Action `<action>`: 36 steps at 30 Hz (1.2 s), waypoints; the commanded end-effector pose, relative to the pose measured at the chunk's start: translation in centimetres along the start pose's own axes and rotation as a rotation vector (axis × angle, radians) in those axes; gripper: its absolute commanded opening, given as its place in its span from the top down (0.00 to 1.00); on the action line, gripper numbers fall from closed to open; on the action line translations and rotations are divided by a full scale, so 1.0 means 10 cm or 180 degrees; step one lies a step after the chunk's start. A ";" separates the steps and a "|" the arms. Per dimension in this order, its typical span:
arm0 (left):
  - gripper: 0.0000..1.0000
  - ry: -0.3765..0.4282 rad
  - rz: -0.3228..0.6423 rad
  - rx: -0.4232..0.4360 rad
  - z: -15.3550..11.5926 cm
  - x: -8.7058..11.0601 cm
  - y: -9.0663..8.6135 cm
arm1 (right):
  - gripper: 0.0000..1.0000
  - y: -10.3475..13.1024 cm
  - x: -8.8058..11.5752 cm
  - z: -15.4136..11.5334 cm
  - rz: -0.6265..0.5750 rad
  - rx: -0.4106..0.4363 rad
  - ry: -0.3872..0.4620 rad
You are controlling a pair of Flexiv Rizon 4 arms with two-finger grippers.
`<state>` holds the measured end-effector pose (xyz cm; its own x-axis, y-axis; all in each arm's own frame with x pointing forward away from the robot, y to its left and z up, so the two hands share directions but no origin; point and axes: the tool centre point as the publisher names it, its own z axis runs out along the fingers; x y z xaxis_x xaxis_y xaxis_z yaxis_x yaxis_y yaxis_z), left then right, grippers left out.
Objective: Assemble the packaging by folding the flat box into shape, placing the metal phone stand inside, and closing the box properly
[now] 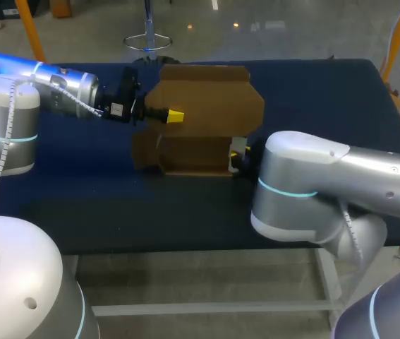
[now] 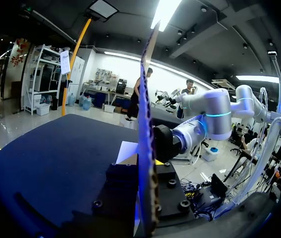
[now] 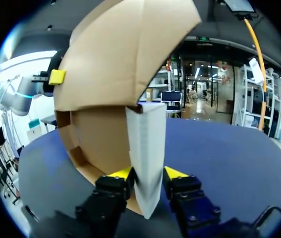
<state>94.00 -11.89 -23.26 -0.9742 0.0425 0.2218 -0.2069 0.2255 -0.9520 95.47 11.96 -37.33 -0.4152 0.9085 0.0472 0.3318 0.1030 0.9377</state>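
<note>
The brown cardboard box (image 1: 207,106) stands part-folded at the middle of the dark blue table (image 1: 80,183), one broad flap raised toward 12 o'clock and a lower body open toward the camera.

In the head view, the left arm (image 1: 51,85) comes in from 9 o'clock. Its left end effector (image 1: 175,116) is at the raised flap's 9 o'clock edge, with one yellow tip lying on the cardboard. The right arm (image 1: 326,180) enters from 4 o'clock, and its bulk hides most of the right end effector (image 1: 236,152) at the box's 4 o'clock corner. Only a sliver of white shows there.

The right wrist view shows what that hides. Both yellow-tipped fingers (image 3: 123,173) flank a white flap (image 3: 145,148) that stands upright between them, joined to the brown walls just ahead. The raised brown flap curves overhead. The other arm's yellow tip presses its inner face.

The left wrist view shows the same raised flap edge-on, as a thin cardboard line running straight up between the two black finger blocks. They sit tight against either side, grasping the box. The right arm lies beyond the flap, low over the table.
</note>
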 end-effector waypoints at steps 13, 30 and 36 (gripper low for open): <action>1.00 0.0013 -0.0002 -0.0002 0.01 -0.01 0.03 | 1.00 0.04 0.04 0.06 -0.0015 0.0122 -0.0647; 0.00 -0.0225 0.0328 -0.0213 -0.15 0.18 -0.17 | 1.00 0.04 0.02 0.01 -0.0096 0.0073 -0.0248; 0.00 -0.0512 0.0442 -0.0315 -0.28 0.26 -0.21 | 1.00 0.07 0.02 0.03 -0.0144 0.0104 0.0075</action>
<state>93.61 -10.04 -21.01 -0.9973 -0.0065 0.0733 -0.0717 0.3064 -0.9492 95.64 13.33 -37.18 -0.3814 0.9242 -0.0170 0.3312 0.1538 0.9309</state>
